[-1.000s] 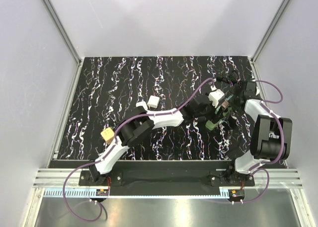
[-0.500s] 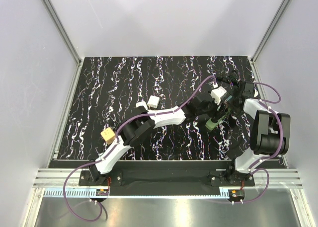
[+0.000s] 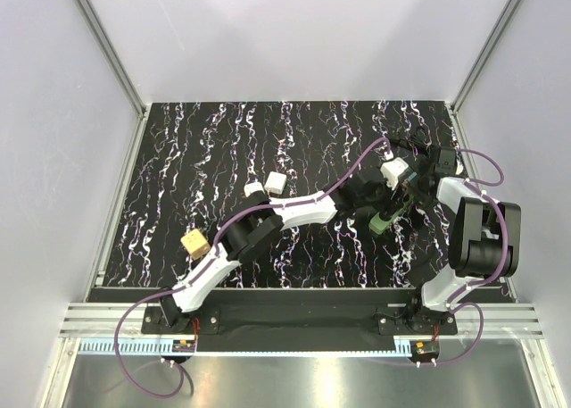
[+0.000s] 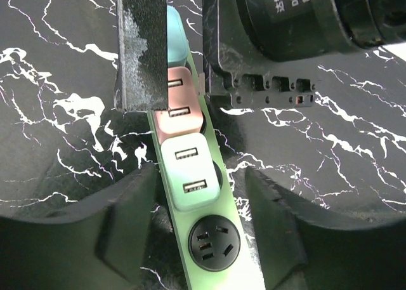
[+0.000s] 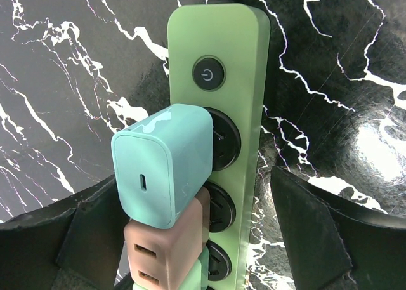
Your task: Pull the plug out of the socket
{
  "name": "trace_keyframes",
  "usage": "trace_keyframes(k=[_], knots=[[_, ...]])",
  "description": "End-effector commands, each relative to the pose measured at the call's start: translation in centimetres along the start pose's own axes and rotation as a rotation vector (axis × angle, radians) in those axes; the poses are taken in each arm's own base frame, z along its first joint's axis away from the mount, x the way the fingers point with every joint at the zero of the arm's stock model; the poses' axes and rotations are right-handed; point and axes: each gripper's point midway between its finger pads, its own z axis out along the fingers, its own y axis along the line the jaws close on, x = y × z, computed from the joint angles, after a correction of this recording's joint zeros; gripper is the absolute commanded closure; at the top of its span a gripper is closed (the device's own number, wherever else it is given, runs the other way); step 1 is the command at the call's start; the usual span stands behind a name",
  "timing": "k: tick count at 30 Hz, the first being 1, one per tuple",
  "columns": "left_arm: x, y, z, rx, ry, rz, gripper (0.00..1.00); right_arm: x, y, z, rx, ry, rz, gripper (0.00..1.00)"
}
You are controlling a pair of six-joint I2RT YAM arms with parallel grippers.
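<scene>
On the black, white-veined marble desk (image 3: pixel 205 158), the left end effector (image 4: pixel 203 233) stands open astride the long green plastic power strip (image 5: pixel 235 42) lying at the desk's right side. The right end effector (image 5: pixel 203 233), open too, flanks its plugged-in teal cube-shaped plug (image 5: pixel 162 163).

Pwr symbol on btn (image 5: pixel 208 74) of socket (image 5: pixel 247 112); "DM-" on black motor housing (image 4: pixel 285 17), rest illegible.
</scene>
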Motion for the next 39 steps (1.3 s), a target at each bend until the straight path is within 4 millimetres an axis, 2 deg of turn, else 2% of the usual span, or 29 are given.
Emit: trace_keyframes(k=[1,3,7,14,15,17,22,24,33,39], knots=[[-2.8,-1.3,0.3,0.039,-0.066,0.000,0.42,-1.2,0.7,-0.1,-0.018,-0.040,0.008,0.09],[-3.0,-1.3,0.3,0.041,-0.070,-0.001,0.46,-1.1,0.6,0.0,-0.015,-0.036,0.009,0.10],[-3.1,-1.4,0.1,0.040,-0.073,0.000,0.65,-0.9,0.5,0.0,-0.013,-0.031,0.011,0.12],[-3.1,-1.6,-0.1,0.053,-0.063,0.019,0.81,-1.1,0.5,0.0,-0.010,-0.035,-0.001,0.15],[-3.2,-1.6,-0.2,0.053,-0.065,0.024,0.83,-1.1,0.5,0.1,-0.007,-0.031,-0.004,0.22],[-3.2,-1.5,-0.3,0.049,-0.069,0.027,0.89,-1.1,0.4,0.3,0.004,-0.020,-0.007,0.28],[-3.9,-1.8,-1.1,0.063,-0.096,0.039,0.95,-0.8,0.2,0.4,0.014,-0.005,-0.016,0.38],[-4.1,-1.9,-1.3,0.067,-0.109,0.047,0.99,-1.1,-0.3,0.3,0.040,-0.020,-0.019,0.39],[-6.2,-3.5,-2.6,0.128,-0.186,0.085,1.00,-0.7,-0.4,1.2,0.054,0.015,-0.034,0.38],[-6.5,-4.7,-3.2,0.168,-0.211,0.121,1.00,-0.3,-0.5,2.0,0.063,0.043,-0.049,0.36]])
